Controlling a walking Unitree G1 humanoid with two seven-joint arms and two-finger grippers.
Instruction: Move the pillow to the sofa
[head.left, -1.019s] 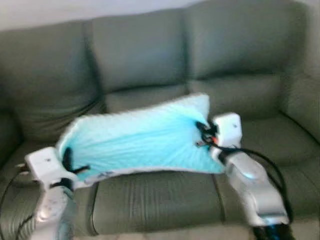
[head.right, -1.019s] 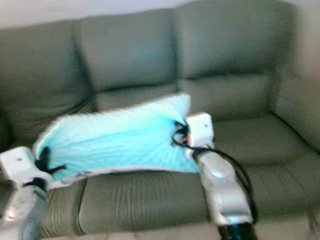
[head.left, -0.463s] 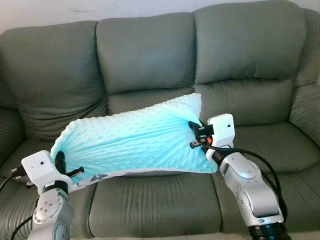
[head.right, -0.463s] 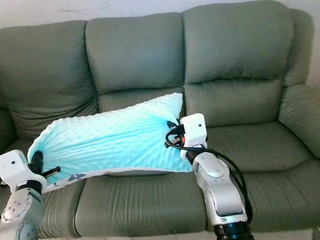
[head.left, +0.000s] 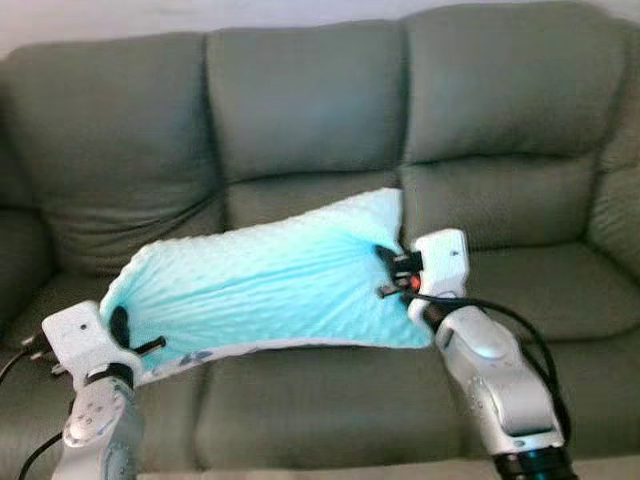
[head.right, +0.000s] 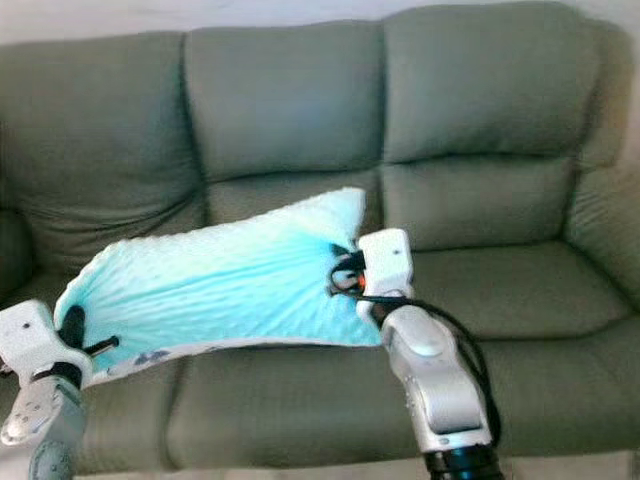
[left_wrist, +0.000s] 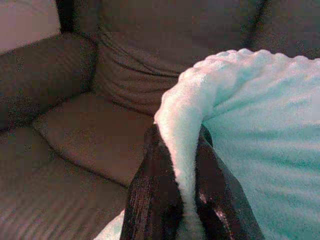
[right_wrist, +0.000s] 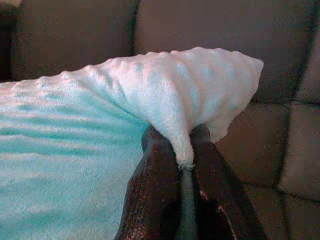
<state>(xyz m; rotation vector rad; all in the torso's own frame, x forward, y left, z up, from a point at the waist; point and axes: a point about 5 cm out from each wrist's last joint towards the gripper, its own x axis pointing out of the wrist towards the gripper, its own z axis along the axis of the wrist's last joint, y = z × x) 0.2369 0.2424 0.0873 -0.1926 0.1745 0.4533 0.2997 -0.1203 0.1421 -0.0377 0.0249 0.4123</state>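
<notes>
- Grey-green upholstery spans the scene: one sofa (head.left: 300, 130) with three seat cushions and three back cushions, a pale wall strip above it.
- Nearest the camera, two silver arms reach forward, one on each side, each ending in one tool with two black fingers.
- Left tool (head.left: 122, 330) sits low at the robot's left, over the left seat cushion; its two fingers (left_wrist: 152, 200) are clamped together on the left edge of the pillow, the plush edge squeezed between them.
- Right tool (head.left: 388, 275) sits higher, near the seam between the middle and right seat cushions; its two fingers (right_wrist: 155, 195) are likewise pinched on the pillow's right end, with the fabric gathered into creases at the grip.
- One pillow (head.left: 265, 285), light turquoise with a dotted plush surface and a white underside edge, hangs stretched between the two tools, tilted with its right end higher than its left.
- It is held just above the left and middle seat cushions; whether its lower edge touches the seat cannot be told.
- Beyond it stand the three back cushions.
</notes>
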